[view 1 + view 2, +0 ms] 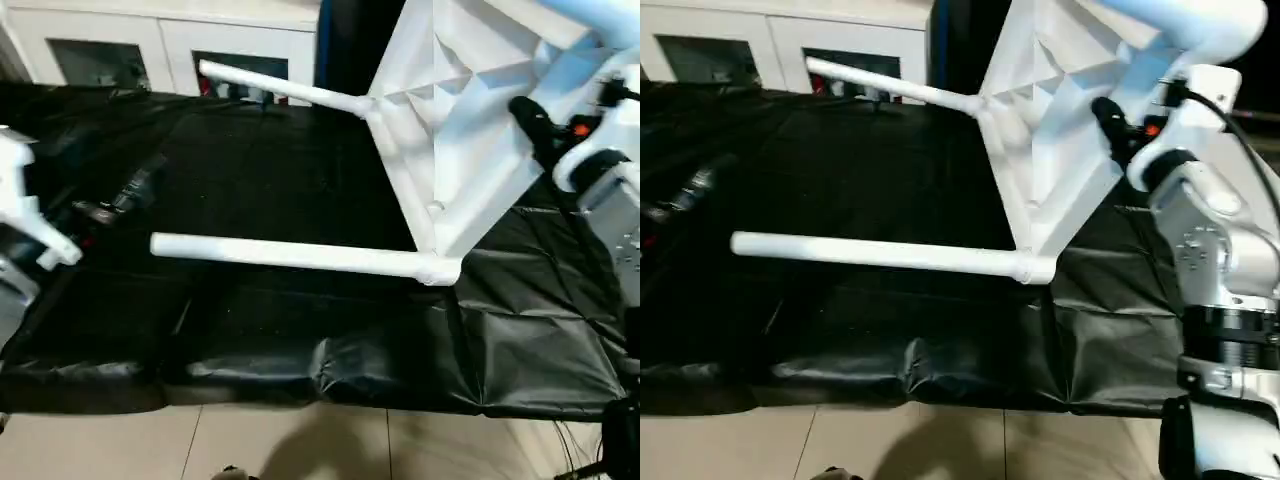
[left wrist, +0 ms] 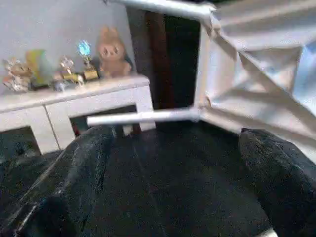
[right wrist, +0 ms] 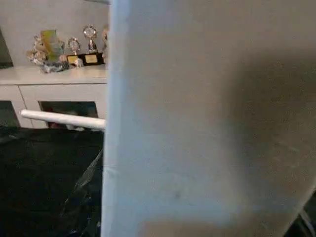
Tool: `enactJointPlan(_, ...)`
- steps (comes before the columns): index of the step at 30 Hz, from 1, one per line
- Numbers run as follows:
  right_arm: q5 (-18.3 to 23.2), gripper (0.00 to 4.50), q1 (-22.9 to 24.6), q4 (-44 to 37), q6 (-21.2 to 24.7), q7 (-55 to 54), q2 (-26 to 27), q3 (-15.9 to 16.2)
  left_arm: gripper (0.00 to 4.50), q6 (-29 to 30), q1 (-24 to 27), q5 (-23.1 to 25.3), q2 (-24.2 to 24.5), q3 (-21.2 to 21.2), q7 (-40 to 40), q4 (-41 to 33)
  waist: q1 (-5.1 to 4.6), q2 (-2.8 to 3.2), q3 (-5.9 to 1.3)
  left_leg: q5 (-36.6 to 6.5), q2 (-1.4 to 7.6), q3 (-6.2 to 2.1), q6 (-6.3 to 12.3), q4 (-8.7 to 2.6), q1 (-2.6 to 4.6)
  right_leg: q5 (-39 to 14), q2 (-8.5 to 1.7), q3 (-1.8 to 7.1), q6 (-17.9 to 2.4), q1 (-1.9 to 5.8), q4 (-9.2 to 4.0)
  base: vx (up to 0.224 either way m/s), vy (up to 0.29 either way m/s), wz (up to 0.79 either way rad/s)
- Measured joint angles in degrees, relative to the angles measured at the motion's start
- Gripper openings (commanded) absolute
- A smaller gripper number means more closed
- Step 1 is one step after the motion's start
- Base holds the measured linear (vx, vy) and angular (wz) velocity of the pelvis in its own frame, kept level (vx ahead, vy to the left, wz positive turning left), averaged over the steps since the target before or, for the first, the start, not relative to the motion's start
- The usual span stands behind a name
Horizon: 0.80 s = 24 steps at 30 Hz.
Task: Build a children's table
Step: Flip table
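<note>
The tabletop [image 1: 470, 130] stands tilted on edge just beside the right gripper [image 1: 535, 125], two legs [image 1: 300, 255] jutting away over the black sheet [image 1: 300, 340].

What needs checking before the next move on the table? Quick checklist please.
1. Tabletop tipped on edge on the black cover, ribbed underside facing left: ok.
2. Near leg seated in its corner socket: ok.
3. Far leg seated in its socket: ok.
4. Remaining two legs fitted: cannot tell.
5. Right gripper at the tabletop's right side; firm hold: cannot tell.
6. Left gripper open, holding nothing, away from the tabletop: ok.
</note>
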Motion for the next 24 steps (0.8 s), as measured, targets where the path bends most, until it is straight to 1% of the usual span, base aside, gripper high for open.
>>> enactJointPlan(1, -1.0, 1.96, 0.31, -1.54, 0.5, -1.09, 0.75, 0.62, 4.5, 1.19, -0.12, 0.78, 1.06, -1.51, -0.36, -1.2, 0.0, -0.09, -0.05, 0.0, 0.0, -0.02, 0.0, 0.0, 0.0, 0.0, 0.0, 0.0, 0.0, 0.02, 0.0, 0.0, 0.0, 0.0)
enactJointPlan(3, -2.41, 1.95, 0.53, -3.4, 1.03, -2.48, 1.65, 1.74, 4.5, 2.2, -0.16, 1.77, 1.44, -3.88, -1.44, -2.75, -0.04, -0.14, -0.09, 0.0, 0.0, -0.05, -0.01, 0.0, 0.01, 0.0, 0.01, 0.02, 0.0, 0.01, 0.0, 0.0, 0.0, 0.0)
enactJointPlan(6, -4.21, 1.95, 1.64, -6.73, 1.59, -4.26, 3.41, 4.02, 4.5, 2.89, -0.25, 4.25, 0.9, -9.33, -3.72, -3.44, -0.09, -0.35, -0.26, 0.01, 0.01, -0.12, -0.04, -0.02, 0.03, -0.01, 0.08, 0.03, 0.01, 0.01, 0.0, 0.0, 0.0, 0.0)
enactJointPlan(7, -4.74, 1.95, 1.63, -7.46, 1.79, -4.68, 3.85, 5.21, 4.5, 3.01, -0.2, 4.92, 0.43, -11.7, -4.58, -3.57, -0.22, -0.44, -0.31, 0.03, 0.01, -0.22, -0.08, -0.03, 0.02, 0.0, 0.13, 0.03, 0.01, 0.0, -0.01, 0.0, 0.0, 0.0)
enactJointPlan(9, -4.96, 1.95, 1.63, -8.17, 1.83, -5.16, 4.38, 6.32, 4.5, 3.33, -0.24, 5.23, -0.25, -14.06, -5.1, -3.92, -0.44, -0.62, -0.43, 0.05, 0.01, -0.32, -0.12, -0.03, 0.02, 0.0, 0.24, 0.03, 0.01, 0.0, -0.01, 0.0, 0.0, 0.0)
enactJointPlan(15, -7.16, 1.93, 1.9, -9.82, 2.3, -6.09, 6.96, 7.56, 4.5, 5.5, -1.65, 5.11, -2.5, -17.17, -5.1, -4.55, -0.56, -0.87, -0.6, 0.07, 0.01, -0.4, -0.17, -0.03, 0.07, 0.02, 0.31, 0.02, -0.03, 0.01, 0.01, 0.0, 0.0, 0.0)
enactJointPlan(19, -8.76, 1.93, 2.21, -11.54, 2.35, -6.49, 8.06, 9.74, 4.5, 6.66, -1.97, 5.11, -4.24, -18.75, -5.99, -4.66, -0.7, -0.91, -0.66, 0.1, 0.01, -0.44, -0.22, -0.03, 0.1, 0.03, 0.31, 0.03, -0.04, 0.01, 0.05, 0.0, 0.0, 0.0)
enactJointPlan(24, -10.08, 1.93, 2.92, -12.28, 2.53, -6.97, 9.35, 10.46, 4.5, 7.01, -1.96, 4.63, -4.5, -19.77, -7.91, -4.84, -0.76, -1.07, -0.89, 0.13, 0.01, -0.52, -0.27, -0.05, 0.15, 0.03, 0.35, 0.01, -0.05, 0.02, 0.1, 0.0, 0.0, 0.0)
